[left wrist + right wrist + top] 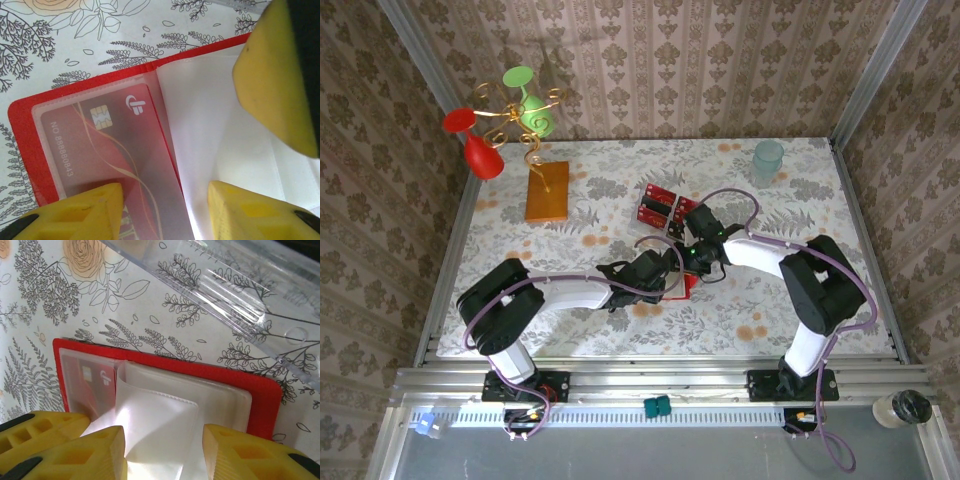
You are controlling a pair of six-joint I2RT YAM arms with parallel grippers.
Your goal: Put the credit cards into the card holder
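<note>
**A:** How do the jaws stand?

**B:** Both half-parted. The left gripper (165,200) straddles the open card holder (20,130), likely steadying it. The right gripper (162,440) brackets the lifted pocket leaf (155,410) without gripping it.

**A:** Cards?

**B:** One card (100,145) is pocketed at lower left. The spare cards (660,208) wait just above centre.

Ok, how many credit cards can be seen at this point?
About 7: one credit card sits inside the card holder's clear pocket; about six more, in two columns, lie in the clear tray behind the holder. Others may be stacked under those.
</note>
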